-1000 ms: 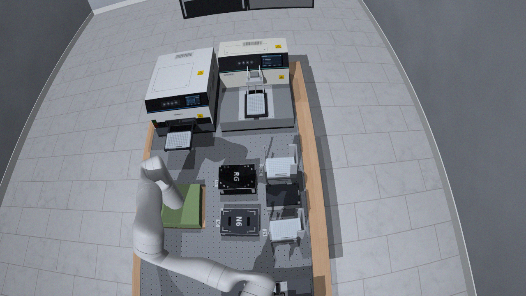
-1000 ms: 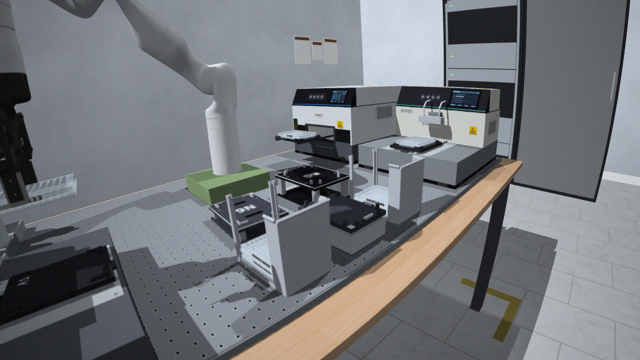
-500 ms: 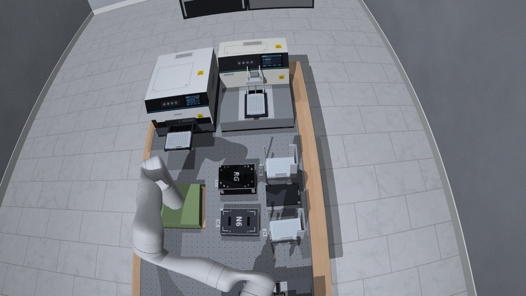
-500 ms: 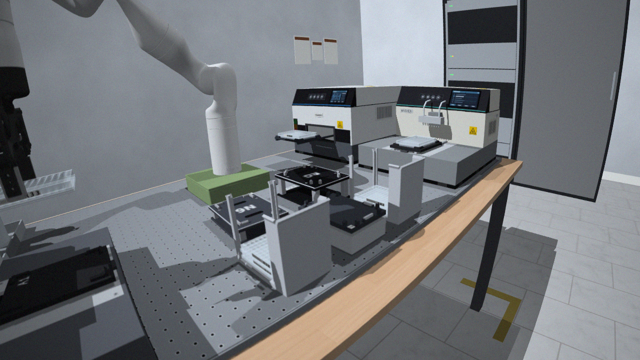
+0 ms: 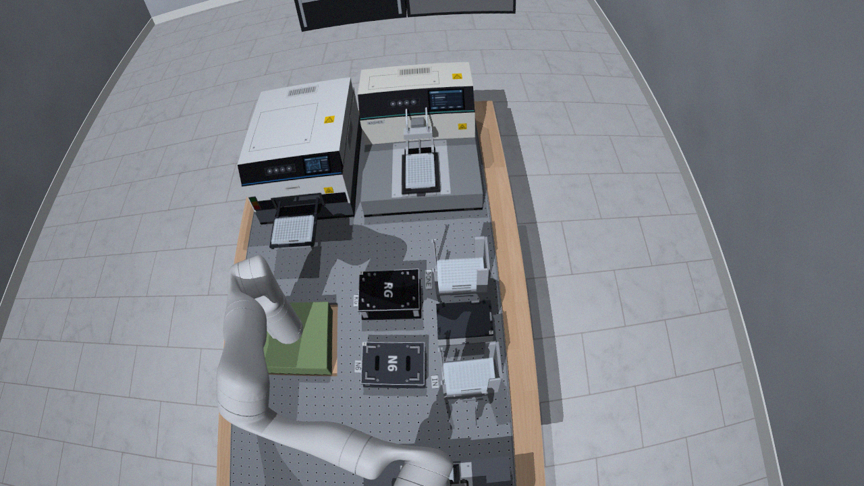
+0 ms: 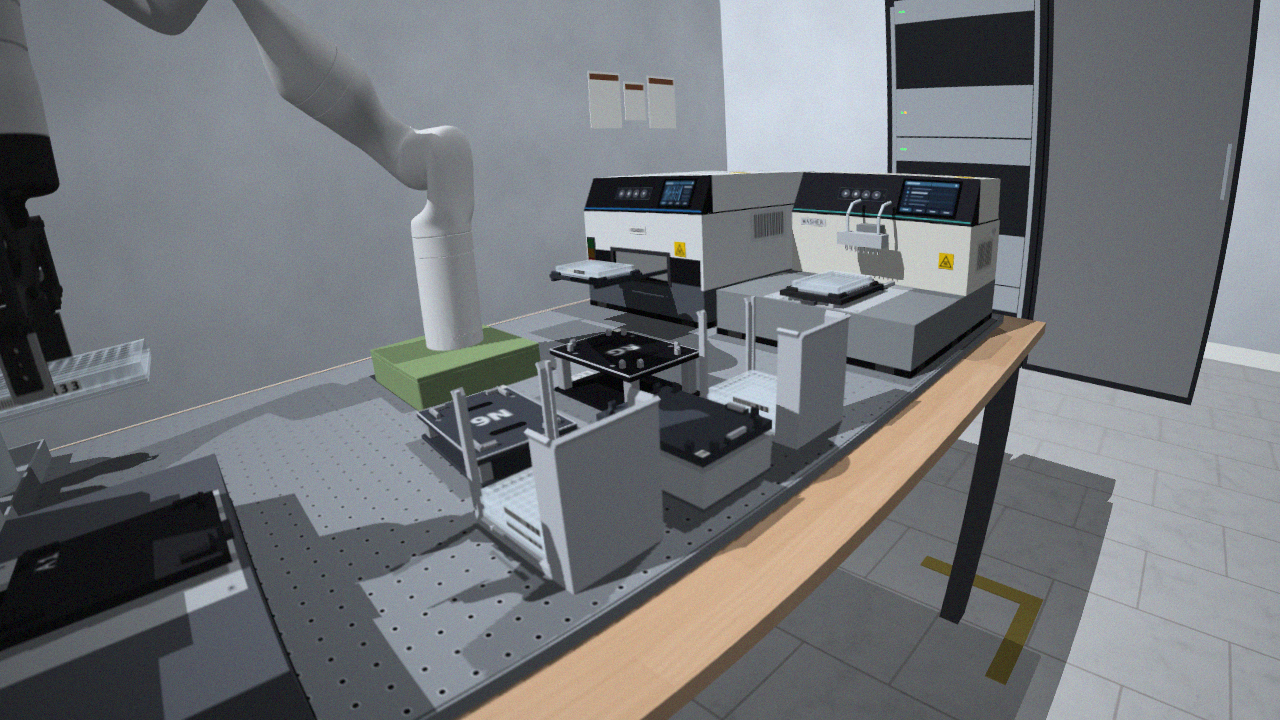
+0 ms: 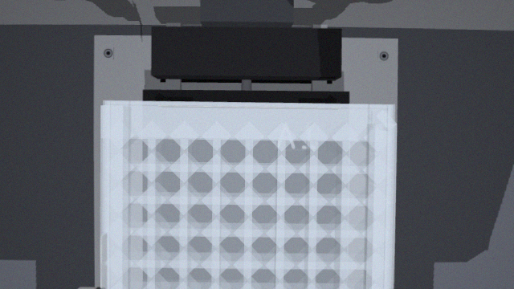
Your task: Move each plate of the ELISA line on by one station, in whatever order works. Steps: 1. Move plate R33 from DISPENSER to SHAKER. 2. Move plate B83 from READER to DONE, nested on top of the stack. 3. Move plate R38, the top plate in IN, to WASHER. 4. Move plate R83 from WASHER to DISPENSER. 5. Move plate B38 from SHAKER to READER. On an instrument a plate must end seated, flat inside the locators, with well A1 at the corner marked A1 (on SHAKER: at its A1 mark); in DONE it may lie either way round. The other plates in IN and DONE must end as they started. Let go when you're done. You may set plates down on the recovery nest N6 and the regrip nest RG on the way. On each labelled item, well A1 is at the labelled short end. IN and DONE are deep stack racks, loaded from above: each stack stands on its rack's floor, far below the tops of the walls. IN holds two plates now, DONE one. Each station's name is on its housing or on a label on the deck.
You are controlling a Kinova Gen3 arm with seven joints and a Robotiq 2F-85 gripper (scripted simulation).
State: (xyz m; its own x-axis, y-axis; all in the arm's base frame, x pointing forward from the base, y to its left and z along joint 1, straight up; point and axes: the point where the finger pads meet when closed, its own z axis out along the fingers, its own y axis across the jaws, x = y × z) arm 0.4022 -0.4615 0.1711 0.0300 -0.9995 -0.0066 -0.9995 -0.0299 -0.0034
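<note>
My gripper (image 6: pixel 25 376) hangs at the near left end of the deck, shut across the width of plate R33 (image 6: pixel 93 362) (image 7: pixel 249 193). It holds the clear well plate level in the air above the DISPENSER nest (image 6: pixel 98 550) (image 7: pixel 369 72). The SHAKER (image 5: pixel 465 320) (image 6: pixel 707 434) shows a bare black top between the two racks. A plate (image 5: pixel 293 229) (image 6: pixel 590 268) lies on the READER tray; I cannot read its label. Another plate (image 5: pixel 420 170) (image 6: pixel 827 283) sits on the WASHER. White plates lie in the IN rack (image 5: pixel 468 374) and in the DONE rack (image 5: pixel 460 273).
The RG nest (image 5: pixel 389 291) (image 6: pixel 622 342) and the N6 nest (image 5: pixel 392 363) (image 6: pixel 490 427) stand bare mid-deck. The arm's green base (image 5: pixel 314 344) (image 6: pixel 447 362) is at the left. The tall rack walls (image 6: pixel 608 483) (image 6: pixel 810 376) rise beside the SHAKER.
</note>
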